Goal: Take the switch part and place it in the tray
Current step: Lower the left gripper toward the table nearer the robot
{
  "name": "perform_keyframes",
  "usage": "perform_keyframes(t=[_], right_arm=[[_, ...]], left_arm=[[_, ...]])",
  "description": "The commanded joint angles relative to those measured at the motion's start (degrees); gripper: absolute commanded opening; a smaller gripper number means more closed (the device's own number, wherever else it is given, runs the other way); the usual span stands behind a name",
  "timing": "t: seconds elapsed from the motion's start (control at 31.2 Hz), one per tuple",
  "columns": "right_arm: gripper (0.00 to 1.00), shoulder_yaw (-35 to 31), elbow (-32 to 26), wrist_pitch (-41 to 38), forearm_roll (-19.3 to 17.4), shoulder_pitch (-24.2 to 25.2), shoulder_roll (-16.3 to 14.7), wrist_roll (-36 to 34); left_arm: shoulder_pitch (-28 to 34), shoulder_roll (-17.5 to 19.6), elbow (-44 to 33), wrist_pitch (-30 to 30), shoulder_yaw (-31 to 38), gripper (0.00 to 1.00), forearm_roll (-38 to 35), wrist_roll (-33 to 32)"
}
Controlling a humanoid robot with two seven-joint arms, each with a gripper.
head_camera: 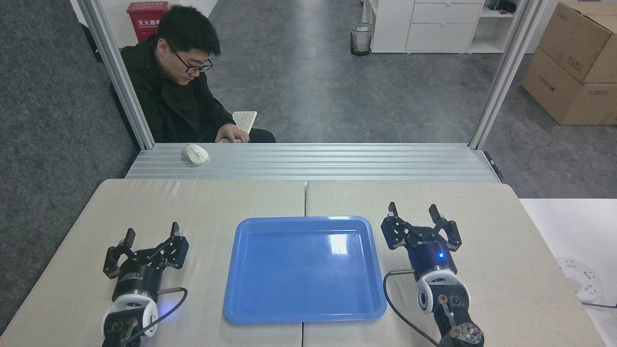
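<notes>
Beige padding is covering the two-part table (pixel 434 202) nearest the robot, with a seam running down the middle under the tray (pixel 304 315). That tray is lying flat across the seam, glossy blue, with a raised rim and rounded corners; its floor is showing only a pale reflection of overhead light and nothing is lying in it. The switch part is not showing anywhere in this view, neither in the tray nor on the padding, so its place cannot be told.

On the near left, the left gripper (pixel 151 232) is hovering low over the padding beside the tray's left edge, its two black fingers standing well apart and holding nothing. A black cable is looping from its white wrist. On the other side, the right gripper (pixel 413 210) is sitting close to the tray's upper right corner, its fingers likewise spread wide and empty, a small blue light glowing on its body.

Beyond the table, a ribbed aluminium ledge (pixel 337 161) is carrying a white mouse (pixel 194 154). Behind it a person in black (pixel 176 101) is sitting with a hand (pixel 232 133) resting by a white keyboard (pixel 244 120). Farther back, grey flooring is stretching to a waste bin (pixel 361 38), white drawers (pixel 441 24), cardboard boxes (pixel 573 62) and a red box (pixel 147 17).
</notes>
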Motion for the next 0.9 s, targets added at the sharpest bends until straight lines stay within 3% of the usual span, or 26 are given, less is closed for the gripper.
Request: perform_keyframes(t=[0.0,0.32,0.86], right_arm=[[1.0,0.0,0.0,0.0,-0.1,0.0,-0.1,0.0],[1.0,0.0,0.1,-0.1,-0.1,0.0,-0.2,0.0],[1.0,0.0,0.1,0.0,-0.1,0.0,-0.1,0.1]], left_arm=[[3.7,1.6,1.2,0.0,5.2,1.0,-0.9,1.3],[6.1,1.4,5.7,0.0,4.7,0.99,-6.2,4.9],[6.0,1.1,12.3,-0.2,1.1,0.99,-6.4,6.9]])
